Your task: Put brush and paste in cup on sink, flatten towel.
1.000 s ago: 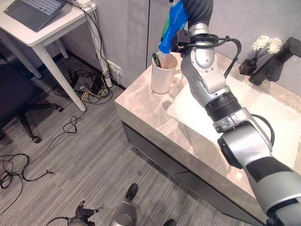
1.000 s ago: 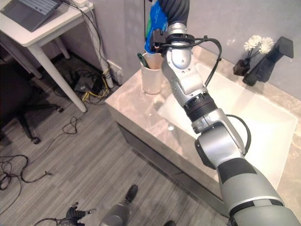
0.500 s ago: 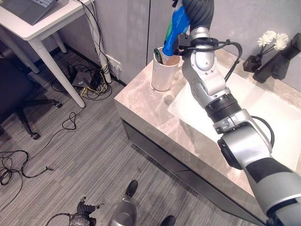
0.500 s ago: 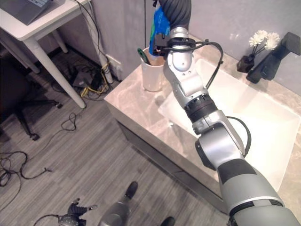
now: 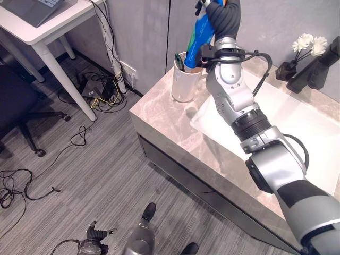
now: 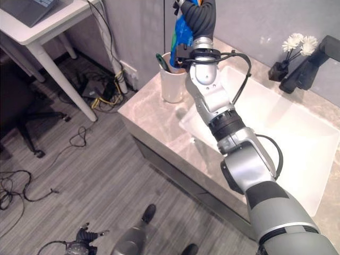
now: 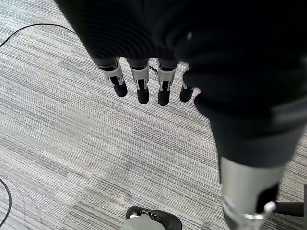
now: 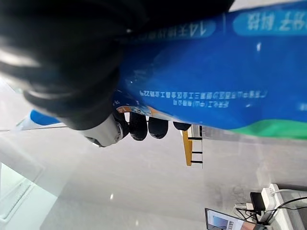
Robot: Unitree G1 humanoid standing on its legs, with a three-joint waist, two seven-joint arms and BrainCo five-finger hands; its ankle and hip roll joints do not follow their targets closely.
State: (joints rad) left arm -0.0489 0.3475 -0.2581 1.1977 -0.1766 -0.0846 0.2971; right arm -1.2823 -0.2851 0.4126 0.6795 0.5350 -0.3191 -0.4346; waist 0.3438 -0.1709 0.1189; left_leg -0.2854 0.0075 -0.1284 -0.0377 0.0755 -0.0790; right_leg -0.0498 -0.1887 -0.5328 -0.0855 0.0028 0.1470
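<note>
— Where's the paste (image 5: 197, 35)?
— Your right hand (image 5: 222, 15) grips it, nose in the cup (image 5: 185, 84). It's soft and squashy; hold mid-body, lightly.
— Left hand (image 7: 144, 84)?
— Fingers straight, empty.

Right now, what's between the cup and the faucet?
In the left eye view, the right hand's forearm crosses over the white sink basin between cup and faucet.

I am getting bright, even indoor light from above. Glare is washing out the white sink basin (image 5: 297, 122) and shining on the marble counter (image 5: 159, 114). The blue paste tube (image 8: 201, 81) is sitting too close, blurring softly in the right wrist view.
</note>
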